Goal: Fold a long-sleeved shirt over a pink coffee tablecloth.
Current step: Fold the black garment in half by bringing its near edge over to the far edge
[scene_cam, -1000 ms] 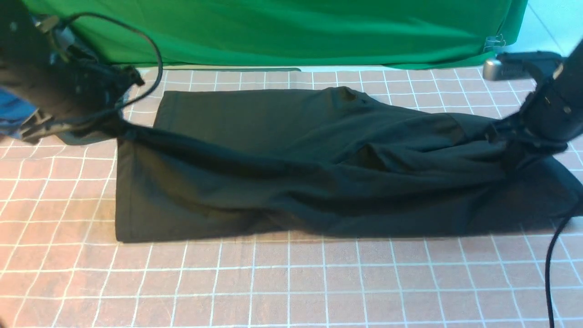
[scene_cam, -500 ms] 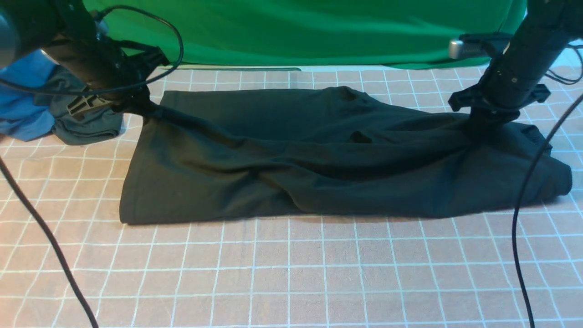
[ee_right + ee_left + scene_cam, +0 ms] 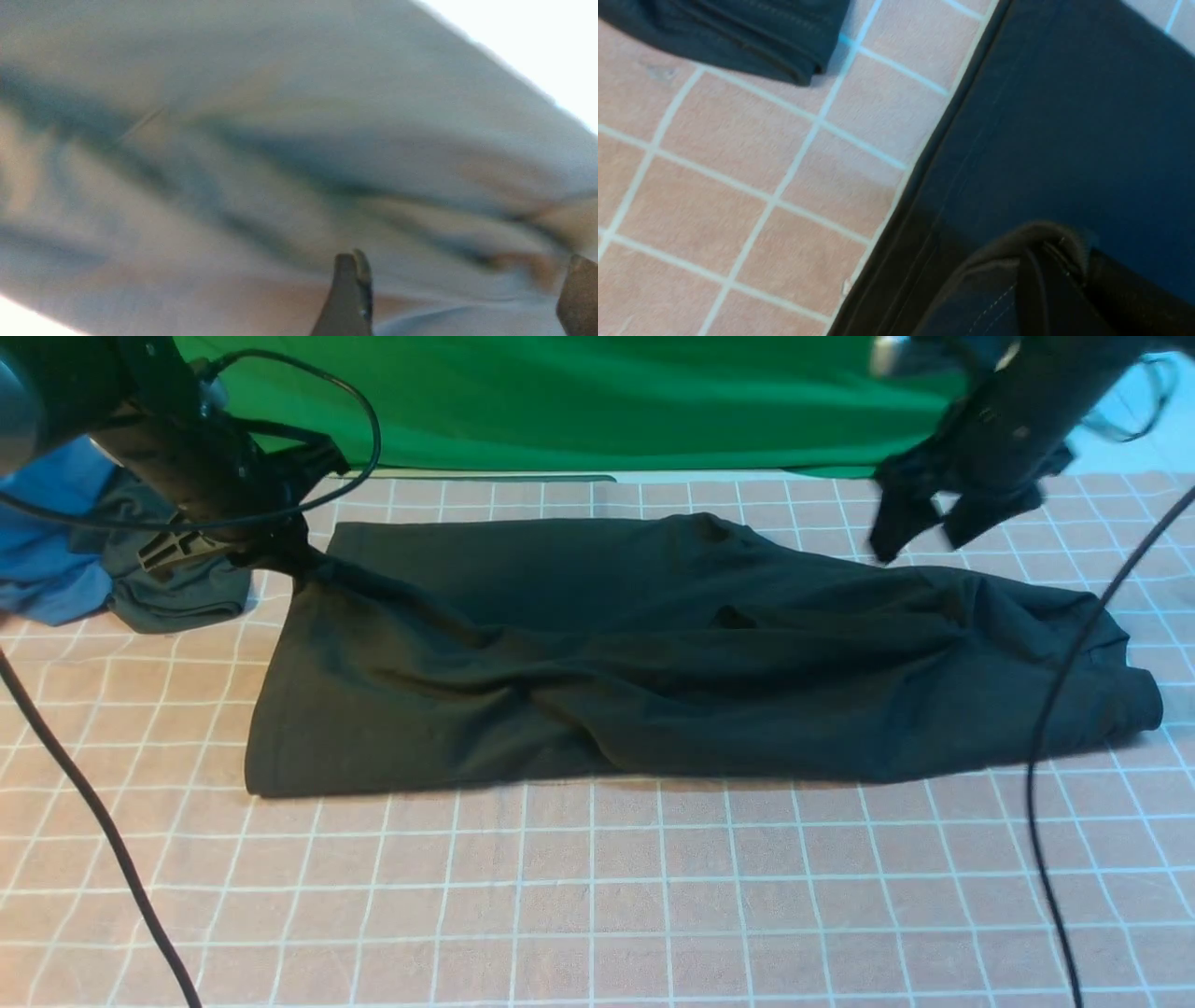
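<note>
My left tool (image 3: 291, 556) is clenched on a bunched corner of the long-sleeved shirt (image 3: 653, 653). The black fabric rises from the cloth to the tool in a tight ridge. In my left wrist view the fingers (image 3: 1031, 284) pinch a gathered fold, and the stitched hem edge runs just beside them.

My right tool (image 3: 924, 532) is released, its jaws spread wide with nothing between them. It hangs in the air above the other end of the shirt, clear of the fabric. My right wrist view is blurred, but it shows the two tips well apart over wrinkled cloth.

The shirt stretches sideways from my left tool to beneath my right tool, lying doubled over lengthwise on the pink coffee tablecloth (image 3: 597, 896). It is creased through the middle and rumpled at the end under my right tool.

Just outward of my left tool lies a dark grey-green garment (image 3: 177, 602), apart from the shirt, with a blue garment (image 3: 42, 569) touching its far side. A green backdrop cloth (image 3: 607, 401) hangs beyond both tools.
</note>
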Controlling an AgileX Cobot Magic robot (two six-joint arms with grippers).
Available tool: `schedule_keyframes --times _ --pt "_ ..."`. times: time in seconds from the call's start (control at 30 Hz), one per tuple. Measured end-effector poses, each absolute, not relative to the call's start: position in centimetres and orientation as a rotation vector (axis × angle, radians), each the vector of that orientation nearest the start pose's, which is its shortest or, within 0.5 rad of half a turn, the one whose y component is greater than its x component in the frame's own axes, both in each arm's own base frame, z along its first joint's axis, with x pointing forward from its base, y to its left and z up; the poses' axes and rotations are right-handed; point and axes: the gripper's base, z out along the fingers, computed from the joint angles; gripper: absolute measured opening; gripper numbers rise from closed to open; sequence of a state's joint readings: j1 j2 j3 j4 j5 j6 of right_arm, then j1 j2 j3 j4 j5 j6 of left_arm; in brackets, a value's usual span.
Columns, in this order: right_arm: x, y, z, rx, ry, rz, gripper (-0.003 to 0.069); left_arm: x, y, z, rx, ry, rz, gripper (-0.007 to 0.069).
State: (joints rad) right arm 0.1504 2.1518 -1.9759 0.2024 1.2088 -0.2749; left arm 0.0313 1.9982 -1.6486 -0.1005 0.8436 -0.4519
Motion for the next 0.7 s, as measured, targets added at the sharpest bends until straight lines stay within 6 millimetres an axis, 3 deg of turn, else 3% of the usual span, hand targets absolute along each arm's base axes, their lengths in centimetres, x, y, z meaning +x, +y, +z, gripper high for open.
schedule_keyframes --times 0.1,0.27,0.7 --pt "44.4 10.5 22.9 -0.795 2.828 0.168 0.0583 44.0 0.7 23.9 -0.702 2.615 -0.248 0.0031" --pt "43.5 11.1 21.0 -1.004 2.842 0.034 0.0583 44.0 0.6 23.9 -0.695 2.620 -0.255 0.0031" --pt "44.7 11.4 20.7 -1.156 2.663 -0.026 0.0581 44.1 0.4 23.9 -0.652 2.614 -0.287 0.0031"
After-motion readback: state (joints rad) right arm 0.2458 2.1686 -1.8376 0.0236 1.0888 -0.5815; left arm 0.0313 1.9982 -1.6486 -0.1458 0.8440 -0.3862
